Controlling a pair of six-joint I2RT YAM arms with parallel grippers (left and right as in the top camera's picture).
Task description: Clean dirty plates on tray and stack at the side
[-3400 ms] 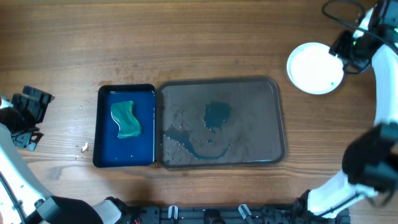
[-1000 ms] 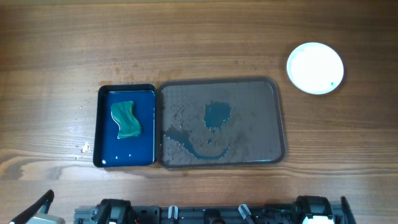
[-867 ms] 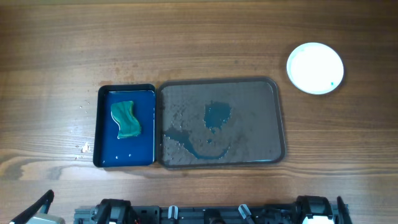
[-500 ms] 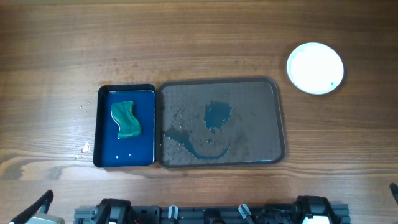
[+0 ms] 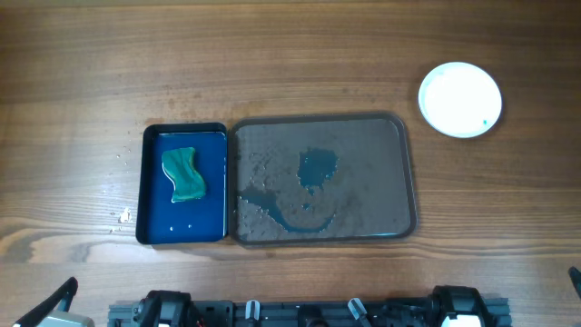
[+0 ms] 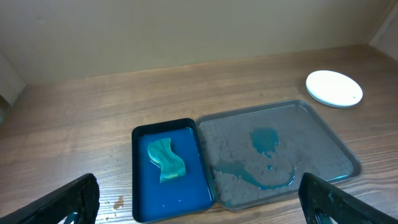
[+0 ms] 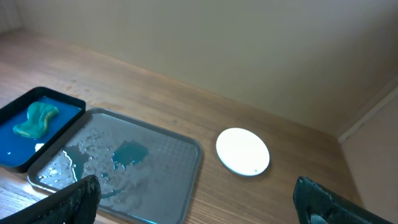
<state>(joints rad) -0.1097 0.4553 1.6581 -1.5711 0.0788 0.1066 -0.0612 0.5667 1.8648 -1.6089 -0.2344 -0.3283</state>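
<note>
Left claw (image 6: 199,186) and right claw (image 7: 198,183) have withdrawn from the table (image 5: 272,54), jaws wide.

The left gripper (image 6: 199,186) has two matt black fingers (image 6: 65,202), broad and blunt, with a faint greenish glint low on the inner faces. The right gripper (image 7: 196,183) has the same black fingers (image 7: 345,202). The black base (image 5: 309,313) carries small pale clips (image 5: 251,312).
</note>
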